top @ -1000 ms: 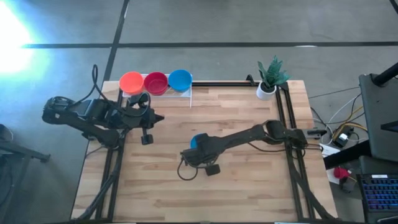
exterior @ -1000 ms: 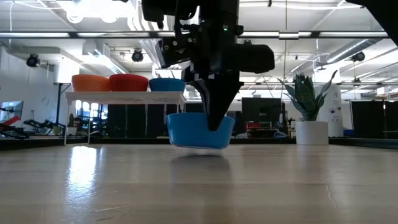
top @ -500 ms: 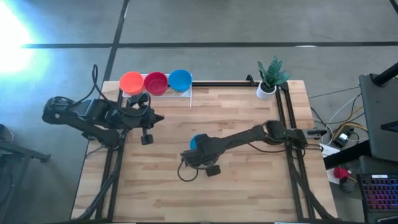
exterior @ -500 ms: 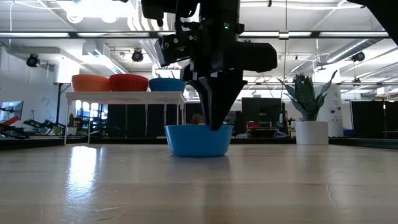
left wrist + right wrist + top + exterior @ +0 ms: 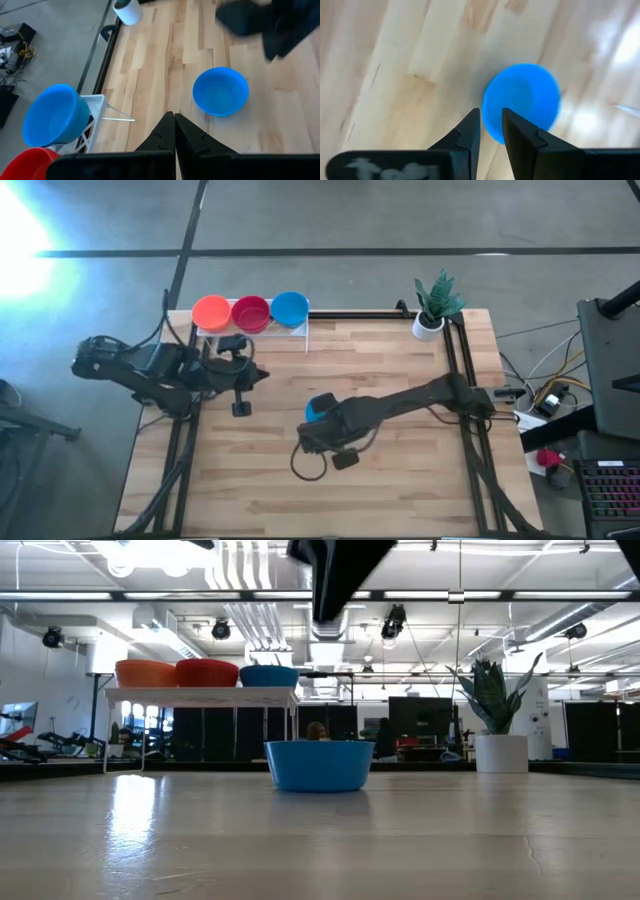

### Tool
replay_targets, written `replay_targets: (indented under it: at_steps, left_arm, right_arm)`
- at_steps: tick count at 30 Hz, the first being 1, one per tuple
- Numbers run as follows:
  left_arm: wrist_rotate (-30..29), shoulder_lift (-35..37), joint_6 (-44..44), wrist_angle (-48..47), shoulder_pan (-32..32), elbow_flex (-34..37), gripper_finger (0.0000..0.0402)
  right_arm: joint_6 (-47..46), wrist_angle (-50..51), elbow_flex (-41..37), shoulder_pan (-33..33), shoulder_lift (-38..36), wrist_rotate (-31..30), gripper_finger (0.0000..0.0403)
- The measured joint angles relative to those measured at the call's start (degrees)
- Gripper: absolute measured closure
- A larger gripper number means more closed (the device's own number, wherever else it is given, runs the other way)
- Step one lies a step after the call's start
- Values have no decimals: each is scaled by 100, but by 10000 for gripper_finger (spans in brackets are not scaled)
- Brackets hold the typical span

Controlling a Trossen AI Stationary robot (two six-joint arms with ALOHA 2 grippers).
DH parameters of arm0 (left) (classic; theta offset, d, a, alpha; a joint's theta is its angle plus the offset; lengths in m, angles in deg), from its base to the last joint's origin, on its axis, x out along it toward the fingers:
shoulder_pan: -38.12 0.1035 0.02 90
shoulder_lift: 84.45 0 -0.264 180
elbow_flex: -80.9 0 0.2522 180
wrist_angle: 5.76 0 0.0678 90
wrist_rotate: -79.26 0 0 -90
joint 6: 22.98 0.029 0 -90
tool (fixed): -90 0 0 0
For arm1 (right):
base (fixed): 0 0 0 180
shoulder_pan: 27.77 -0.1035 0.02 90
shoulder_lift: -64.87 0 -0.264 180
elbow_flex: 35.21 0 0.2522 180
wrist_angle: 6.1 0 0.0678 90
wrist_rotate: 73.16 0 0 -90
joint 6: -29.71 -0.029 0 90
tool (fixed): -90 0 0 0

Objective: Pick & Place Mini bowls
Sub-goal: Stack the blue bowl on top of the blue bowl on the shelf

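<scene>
One blue mini bowl (image 5: 318, 765) stands upright on its base on the table's middle, also seen in the high view (image 5: 316, 406) and the left wrist view (image 5: 221, 91). My right gripper (image 5: 491, 122) hovers above it, open by a narrow gap and touching nothing; in the low view only its fingertips (image 5: 325, 595) show at the top edge. Orange (image 5: 210, 310), red (image 5: 250, 311) and blue (image 5: 289, 307) mini bowls sit on a white wire rack at the far left. My left gripper (image 5: 175, 120) is shut and empty, near the rack and pointing toward the middle.
The white wire rack (image 5: 303, 332) stands at the table's far edge, left of centre. A small white pot with a green plant (image 5: 432, 305) sits at the far right corner. Bare wood lies along the near half of the table (image 5: 260, 490).
My right gripper set the blue bowl down flat on the table, let go of it and rose straight up, almost out of the low view. The bowl stays where it was put, upright. My left arm barely moved.
</scene>
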Motion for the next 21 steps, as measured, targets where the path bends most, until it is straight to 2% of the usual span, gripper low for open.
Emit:
replay_targets:
  at_steps: [5, 15, 21]
  left_arm:
    - [49, -339, 119, 185, -9, 170, 402]
    - [443, -915, 422, 1127, -15, 637, 402]
    - [483, -1153, 447, 1521, -15, 851, 402]
  right_arm:
    - [-168, 3, 62, -313, -465, -431, 337]
    - [-1107, -15, -555, -1033, -1431, -617, 359]
    - [-1746, -20, -911, -1452, -1903, -1202, 374]
